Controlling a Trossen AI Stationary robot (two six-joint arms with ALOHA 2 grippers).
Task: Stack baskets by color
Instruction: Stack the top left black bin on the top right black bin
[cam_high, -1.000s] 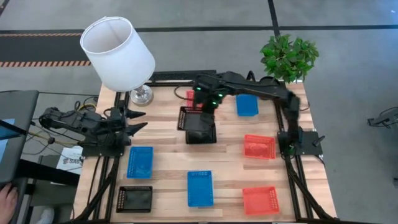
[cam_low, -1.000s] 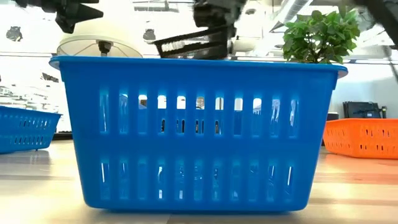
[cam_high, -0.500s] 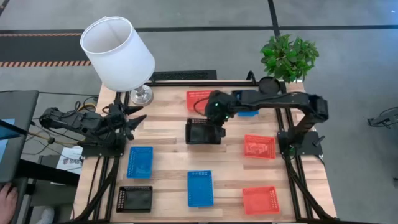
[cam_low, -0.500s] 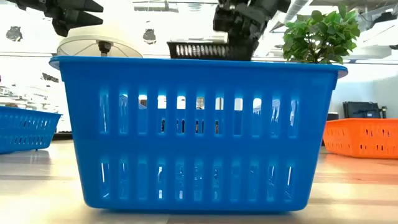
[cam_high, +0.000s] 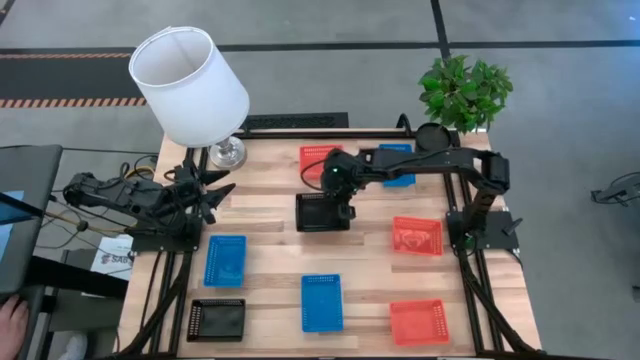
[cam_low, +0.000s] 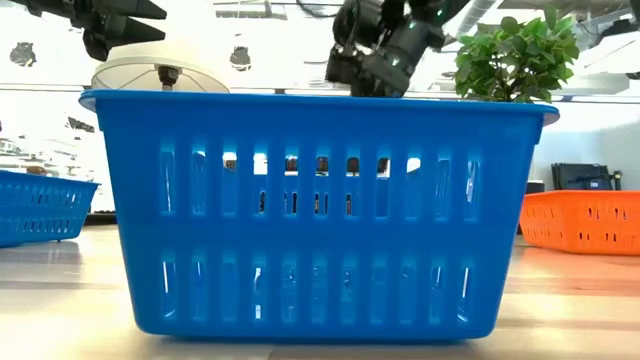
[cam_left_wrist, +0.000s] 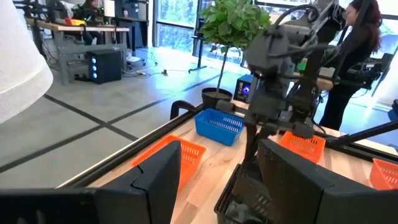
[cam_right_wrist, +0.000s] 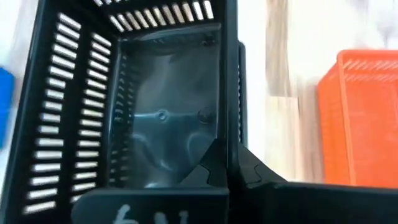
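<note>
My right gripper (cam_high: 338, 193) is shut on a black basket (cam_high: 322, 213) at the table's middle. In the low view that basket is hidden behind a blue basket (cam_low: 318, 210), so whether it rests on anything I cannot tell. Other baskets lie flat on the wood: red ones (cam_high: 320, 157) (cam_high: 416, 235) (cam_high: 418, 320), blue ones (cam_high: 225, 260) (cam_high: 322, 302) (cam_high: 398, 166) and a black one (cam_high: 216, 318). My left gripper (cam_high: 212, 190) waits open above the table's left edge, pointing level toward the middle. My right gripper holds the black basket by its far long wall (cam_right_wrist: 230, 118), near that wall's right end. One finger (cam_right_wrist: 205, 158) is inside the basket and the other (cam_right_wrist: 249, 168) outside. The fingers slant down from the far right. The basket sits level, its open side up.
A white-shaded lamp (cam_high: 190, 85) stands at the far left corner and a potted plant (cam_high: 465, 92) at the far right. In the left wrist view a person (cam_left_wrist: 357, 56) stands beyond the table. Bare wood lies between the middle basket and the near row.
My right gripper has come down with the black basket. The basket hung tilted high above the table; now it is level and low, over the spot where another black basket lay. My left gripper has turned a little in place.
</note>
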